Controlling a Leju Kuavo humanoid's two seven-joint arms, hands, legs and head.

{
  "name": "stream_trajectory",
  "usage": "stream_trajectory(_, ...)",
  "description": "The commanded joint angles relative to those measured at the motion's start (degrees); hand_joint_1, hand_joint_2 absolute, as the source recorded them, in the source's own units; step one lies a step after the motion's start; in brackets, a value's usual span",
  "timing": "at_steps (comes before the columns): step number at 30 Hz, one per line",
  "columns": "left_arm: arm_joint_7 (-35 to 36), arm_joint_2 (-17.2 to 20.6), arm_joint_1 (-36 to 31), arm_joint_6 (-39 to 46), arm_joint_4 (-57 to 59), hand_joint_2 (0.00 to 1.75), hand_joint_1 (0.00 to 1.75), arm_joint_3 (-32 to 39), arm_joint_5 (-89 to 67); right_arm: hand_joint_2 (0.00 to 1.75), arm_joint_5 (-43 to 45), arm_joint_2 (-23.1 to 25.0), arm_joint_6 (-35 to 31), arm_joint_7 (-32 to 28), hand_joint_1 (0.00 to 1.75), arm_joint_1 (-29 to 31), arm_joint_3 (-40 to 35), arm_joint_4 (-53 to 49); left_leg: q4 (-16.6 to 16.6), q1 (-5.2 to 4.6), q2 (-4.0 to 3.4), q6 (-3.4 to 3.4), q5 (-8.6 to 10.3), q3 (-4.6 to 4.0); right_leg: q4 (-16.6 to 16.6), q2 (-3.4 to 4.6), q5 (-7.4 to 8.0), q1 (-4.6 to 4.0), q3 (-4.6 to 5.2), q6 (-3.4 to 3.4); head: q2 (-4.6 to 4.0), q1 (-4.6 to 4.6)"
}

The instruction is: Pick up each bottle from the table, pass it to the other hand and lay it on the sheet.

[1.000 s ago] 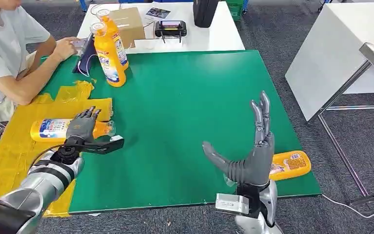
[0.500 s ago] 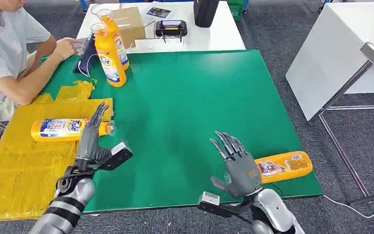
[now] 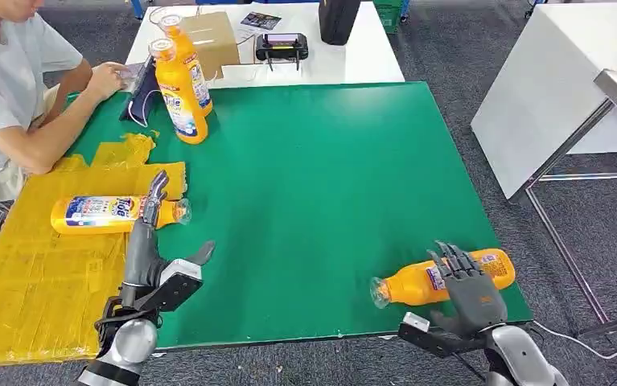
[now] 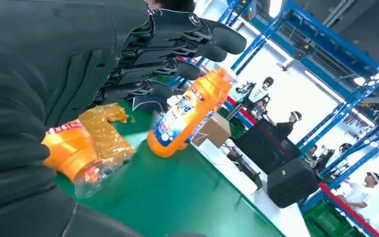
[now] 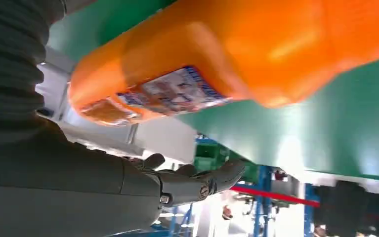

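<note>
My right hand (image 3: pixel 466 283) lies over the label end of an orange bottle (image 3: pixel 417 286) lying near the front right corner of the green table (image 3: pixel 313 177); whether my fingers actually grip it I cannot tell, since the palm hides the contact. My left hand (image 3: pixel 148 249) stands edge-up, fingers straight and apart, holding nothing, well above the neck of a second bottle (image 3: pixel 100 214) lying on the crinkled yellow sheet (image 3: pixel 31 273). Two more bottles (image 3: pixel 178 88) stand upright at the far left. A person (image 3: pixel 15 88) sits beside the sheet, forearm on the table edge, head cut off. A cardboard box (image 3: pixel 212 36) sits on the white table behind.
</note>
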State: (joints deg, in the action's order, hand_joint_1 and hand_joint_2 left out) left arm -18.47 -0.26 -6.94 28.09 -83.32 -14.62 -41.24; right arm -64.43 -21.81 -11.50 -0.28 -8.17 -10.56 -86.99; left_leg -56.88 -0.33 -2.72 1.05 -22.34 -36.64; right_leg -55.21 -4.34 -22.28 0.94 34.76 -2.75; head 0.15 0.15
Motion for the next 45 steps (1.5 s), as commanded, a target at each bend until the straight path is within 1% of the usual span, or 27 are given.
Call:
stream_trajectory(1, 0.3, -0.9, 0.1, -0.2, -0.4, 1.75, 0.00, -0.2, -0.6, 1.75, -5.9, 3.4, -2.8, 3.2, 0.00, 2.7, 4.5, 6.5, 0.0, 0.07, 0.09, -0.06, -0.11, 0.25, 0.1, 0.26, -0.08, -0.01, -0.27, 0.08, 0.00, -0.02)
stream_trajectory(2, 0.5, -0.9, 0.2, -0.1, -0.4, 1.75, 0.00, -0.2, -0.8, 1.75, -6.8, 4.0, -3.0, 3.3, 0.00, 3.1, 5.2, 6.9, 0.0, 0.13, 0.14, -0.10, -0.22, 0.46, 0.1, 0.42, -0.17, -0.02, -0.48, 0.13, 0.00, -0.04)
stream_trajectory(6, 0.6, -1.1, 0.7, -0.1, -0.6, 1.75, 0.00, -0.4, -0.6, 1.75, -8.7, 4.8, -2.6, 3.8, 0.00, 4.7, 6.2, 9.2, 0.0, 0.08, 0.03, -0.07, -0.10, 0.25, 0.1, 0.32, -0.05, -0.02, -0.26, 0.09, 0.00, -0.04)
stream_trajectory(7, 0.7, -1.0, 0.7, -0.2, -0.7, 1.75, 0.00, -0.5, -0.6, 1.75, -8.6, 4.8, -2.4, 3.9, 0.00, 5.2, 6.3, 10.1, 0.0, 0.11, 0.11, -0.10, -0.18, 0.43, 0.1, 0.42, -0.13, -0.01, -0.45, 0.13, 0.00, -0.02)
stream_trajectory(9, 0.7, -1.0, 0.7, -0.3, -0.5, 1.75, 0.00, -0.6, -0.4, 1.75, -8.5, 4.9, -1.9, 4.0, 0.00, 5.8, 6.8, 11.9, 0.0, 0.08, 0.06, -0.06, -0.08, 0.23, 0.1, 0.27, -0.05, -0.03, -0.25, 0.08, 0.00, -0.04)
stream_trajectory(10, 0.7, -1.0, 0.7, -0.5, -0.4, 1.75, 0.00, -0.7, 0.0, 1.75, -8.5, 4.8, -1.8, 4.0, 0.00, 6.2, 7.0, 13.3, 0.0, 0.11, 0.13, -0.09, -0.18, 0.45, 0.1, 0.41, -0.13, -0.02, -0.48, 0.13, 0.00, -0.02)
stream_trajectory(13, 0.7, -1.1, 0.5, -0.5, -0.1, 1.75, 0.00, -1.0, 0.0, 1.75, -8.7, 4.7, -1.4, 4.1, 0.00, 7.1, 7.2, 15.5, 0.0, 0.06, 0.07, -0.04, -0.05, 0.18, 0.1, 0.21, -0.03, -0.02, -0.22, 0.05, 0.00, -0.02)
stream_trajectory(15, 0.7, -1.1, 0.5, -0.5, -0.1, 1.75, 0.00, -1.0, 0.0, 1.75, -8.7, 4.7, -1.4, 4.1, 0.00, 7.1, 7.2, 15.5, 0.1, 0.14, 0.15, -0.10, -0.21, 0.52, 0.1, 0.44, -0.16, -0.03, -0.56, 0.13, 0.00, -0.04)
stream_trajectory(18, 0.4, -0.9, 0.4, -0.6, 0.1, 1.75, 0.00, -1.3, 0.6, 1.75, -8.6, 4.8, 0.4, 3.7, 0.00, 8.2, 6.8, 18.0, 0.0, 0.08, 0.10, -0.05, -0.09, 0.26, 0.1, 0.26, -0.07, -0.01, -0.31, 0.08, 0.00, -0.02)
stream_trajectory(21, -0.1, -1.1, -0.7, -0.8, 2.1, 1.75, 0.00, -1.9, 1.8, 1.75, -8.4, 4.5, 3.2, 2.7, 0.00, 11.2, 5.1, 25.0, 0.1, 0.13, 0.12, -0.09, -0.19, 0.50, 0.1, 0.44, -0.14, -0.03, -0.54, 0.13, 0.00, -0.04)
stream_trajectory(23, -1.0, -1.1, -1.6, -0.6, 3.6, 1.75, 0.00, -2.5, 2.8, 1.75, -7.3, 3.9, 5.3, 1.8, 0.00, 13.1, 3.5, 29.9, 0.1, 0.12, 0.07, -0.05, -0.07, 0.33, 0.2, 0.27, -0.03, -0.06, -0.37, 0.08, 0.00, -0.04)
stream_trajectory(24, -1.1, -1.3, -2.0, -0.6, 4.2, 1.75, 0.00, -2.8, 3.0, 1.75, -7.3, 3.8, 5.5, 1.5, 0.00, 13.7, 2.9, 31.9, 0.1, 0.15, 0.14, -0.07, -0.11, 0.51, 0.2, 0.35, -0.07, -0.05, -0.54, 0.11, 0.00, -0.02)
stream_trajectory(25, -1.3, -1.3, -2.3, -0.4, 4.8, 1.75, 0.00, -3.0, 3.4, 1.75, -7.5, 3.8, 5.2, 1.1, 0.14, 14.6, 2.2, 33.9, 0.1, 0.14, 0.11, -0.05, -0.06, 0.43, 0.2, 0.27, -0.03, -0.07, -0.45, 0.10, 0.00, -0.02)
stream_trajectory(26, -1.3, -1.4, -2.4, -0.4, 5.1, 1.75, 0.00, -3.1, 3.5, 1.75, -7.4, 4.0, 5.1, 0.9, 0.65, 14.9, 2.0, 34.9, 0.1, 0.18, 0.17, -0.07, -0.11, 0.61, 0.2, 0.35, -0.08, -0.07, -0.64, 0.13, 0.00, -0.02)
stream_trajectory(27, -1.4, -1.4, -2.5, -0.3, 5.3, 1.75, 0.00, -3.2, 3.7, 1.75, -7.4, 4.1, 5.2, 0.8, 0.86, 15.1, 1.8, 35.5, 0.1, 0.18, 0.11, -0.05, -0.07, 0.65, 0.2, 0.29, -0.04, -0.08, -0.63, 0.11, 0.00, -0.02)
stream_trajectory(28, -1.4, -1.4, -2.4, -0.3, 5.3, 1.75, 0.00, -3.2, 3.8, 1.75, -7.3, 4.2, 5.0, 0.7, 0.86, 15.1, 1.7, 35.8, 0.1, 0.17, -0.01, -0.03, -0.08, 0.72, 0.2, 0.28, -0.04, -0.07, -0.64, 0.12, 0.00, -0.02)
stream_trajectory(29, -1.4, -1.4, -2.4, -0.3, 5.3, 1.75, 0.00, -3.2, 3.8, 1.75, -7.3, 4.2, 5.0, 0.7, 0.86, 15.1, 1.7, 35.8, 0.0, 0.19, 0.11, -0.04, -0.12, 0.84, 0.2, 0.34, -0.12, -0.06, -0.76, 0.22, 0.00, -0.02)
stream_trajectory(31, -1.4, -1.4, -2.4, -0.3, 5.3, 1.75, 0.00, -3.2, 3.8, 1.75, -7.3, 4.2, 5.0, 0.7, 0.86, 15.1, 1.7, 35.8, 0.0, 0.20, 0.18, 0.03, -0.24, 1.01, 0.2, 0.27, -0.25, -0.07, -0.43, 0.16, 0.00, 0.02)
stream_trajectory(34, -1.4, -1.4, -2.4, -0.3, 5.3, 1.75, 0.00, -3.2, 3.8, 1.75, -7.3, 4.2, 5.0, 0.7, 0.86, 15.1, 1.7, 35.8, 0.1, 0.16, 0.14, 0.09, -0.40, 1.17, 0.3, 0.32, -0.70, -0.02, -0.61, 0.14, 0.00, 0.00)
stream_trajectory(35, -1.5, -1.4, -2.4, -0.2, 5.3, 1.75, 0.00, -3.2, 4.0, 1.75, -7.3, 4.2, 5.1, 0.7, 1.19, 15.3, 1.5, 36.2, 0.1, 0.21, 0.18, 0.10, -0.41, 1.26, 0.3, 0.23, -0.74, -0.07, -0.77, 0.13, 0.00, -0.04)
stream_trajectory(37, -1.6, -1.3, -2.4, -0.1, 5.5, 1.75, 0.00, -3.4, 4.4, 1.75, -7.5, 4.1, 5.3, 0.7, 1.33, 15.6, 0.6, 37.2, 0.1, 0.17, 0.14, -0.02, -0.25, 1.36, 0.3, 0.20, -0.74, -0.04, -0.84, 0.10, 0.00, -0.02)
stream_trajectory(39, -1.6, -1.3, -2.5, 0.0, 5.9, 1.75, 0.00, -3.4, 4.8, 1.75, -7.4, 4.0, 5.3, 0.5, 1.38, 15.5, 0.2, 38.0, 0.1, 0.19, 0.27, 0.09, -0.22, 1.47, 0.3, 0.22, -0.73, -0.04, -1.01, 0.18, 0.00, -0.02)
stream_trajectory(40, -1.6, -1.3, -2.5, 0.0, 5.9, 1.75, 0.00, -3.4, 4.8, 1.75, -7.4, 4.0, 5.3, 0.5, 1.38, 15.5, 0.2, 38.0, 0.1, 0.17, 0.18, 0.13, -0.23, 1.48, 0.3, 0.16, -0.69, -0.04, -1.02, 0.16, 0.00, 0.00)
stream_trajectory(41, -1.7, -1.4, -2.5, 0.0, 6.3, 1.75, 0.00, -3.4, 5.0, 1.75, -7.3, 4.0, 5.3, 0.5, 1.52, 15.6, 0.1, 38.3, 0.2, 0.21, 0.33, 0.09, -0.24, 1.53, 0.3, 0.23, -0.72, -0.06, -1.09, 0.21, 0.00, -0.02)
stream_trajectory(43, -1.8, -1.4, -2.5, 0.1, 6.5, 1.75, 0.00, -3.5, 5.4, 1.75, -7.6, 4.0, 3.9, 0.8, 1.66, 15.3, -0.4, 38.2, 0.1, 0.21, 0.39, 0.07, -0.27, 1.56, 0.3, 0.17, -0.73, -0.06, -1.15, 0.17, 0.00, 0.00)
stream_trajectory(44, -1.8, -1.4, -2.2, 0.1, 6.2, 1.75, 0.00, -3.6, 5.4, 1.75, -7.4, 4.5, 1.6, 1.1, 1.75, 15.1, -0.2, 37.1, 0.1, 0.20, 0.36, 0.08, -0.28, 1.59, 0.3, 0.13, -0.73, -0.06, -1.16, 0.13, 0.00, -0.02)
stream_trajectory(45, -1.8, -1.4, -1.7, 0.1, 5.4, 1.75, 0.00, -3.5, 5.4, 1.75, -6.0, 5.8, -1.3, 0.7, 1.75, 14.5, 1.0, 34.5, 0.1, 0.25, 0.49, 0.03, -0.33, 1.63, 0.3, 0.23, -0.78, -0.07, -1.21, 0.19, 0.00, 0.00)
